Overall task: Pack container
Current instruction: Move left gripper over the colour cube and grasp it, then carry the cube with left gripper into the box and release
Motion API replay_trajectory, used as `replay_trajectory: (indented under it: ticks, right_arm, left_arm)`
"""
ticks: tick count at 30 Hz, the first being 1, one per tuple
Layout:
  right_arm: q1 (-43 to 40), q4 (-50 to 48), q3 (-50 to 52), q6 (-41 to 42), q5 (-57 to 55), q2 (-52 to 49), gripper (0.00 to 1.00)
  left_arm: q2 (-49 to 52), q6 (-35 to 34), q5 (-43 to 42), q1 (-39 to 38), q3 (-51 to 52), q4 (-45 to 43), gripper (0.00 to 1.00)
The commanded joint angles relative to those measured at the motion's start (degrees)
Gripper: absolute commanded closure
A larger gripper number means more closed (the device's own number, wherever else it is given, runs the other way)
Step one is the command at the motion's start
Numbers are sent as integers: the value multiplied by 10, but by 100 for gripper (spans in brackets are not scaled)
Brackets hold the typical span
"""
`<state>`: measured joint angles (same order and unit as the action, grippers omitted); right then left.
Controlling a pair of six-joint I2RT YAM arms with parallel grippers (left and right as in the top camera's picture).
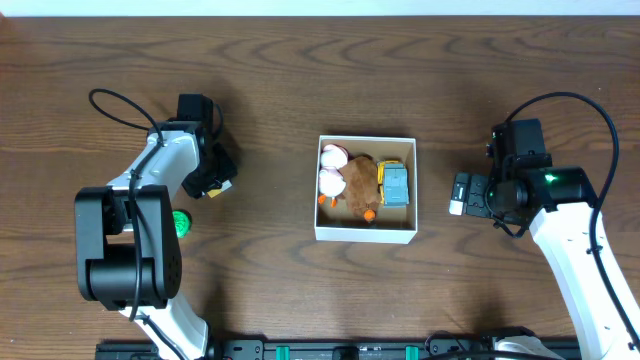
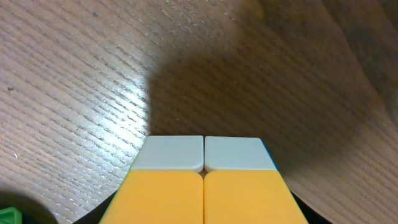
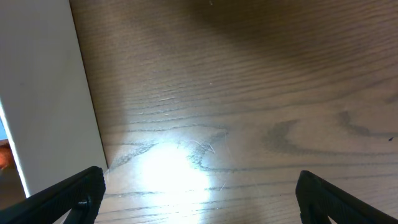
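Overhead view: the square, shallow cardboard container (image 1: 365,235), white outside and tan inside, sits mid-worktop (image 1: 290,80) between the arms. It holds small toys (image 1: 362,185) too small to identify. A round green object (image 1: 181,222) is partly hidden by the left arm.

Left wrist view: the left hand (image 2: 203,154) is clenched on a yellow and white object.

Right wrist view: the right hand (image 3: 199,193) is released. The container's white wall is cut off at left.
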<state>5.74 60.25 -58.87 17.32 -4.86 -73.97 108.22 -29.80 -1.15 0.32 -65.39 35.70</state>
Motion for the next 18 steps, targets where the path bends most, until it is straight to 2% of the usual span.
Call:
replay_trajectory:
  ticks: [1,7,10,13,17,18]
  right_arm:
    - [-2,0,-8,-7,0,2,1]
    - [-2,-12,-8,-7,0,2,1]
    - [-2,-19,-8,-7,0,2,1]
    - [-2,-21,-8,-7,0,2,1]
    - [-2,-22,-8,-11,0,2,1]
    - [-2,-22,-8,-11,0,2,1]
  left_arm:
    - [-2,2,2,3,2,12,53]
    - [-31,22,2,1,-7,33,67]
    - [-74,39,2,-10,-18,55,71]
    - [-136,74,2,-38,-34,80,75]
    - [-229,147,2,-103,-47,90,91]
    - [-256,175,2,-129,-47,88,91]
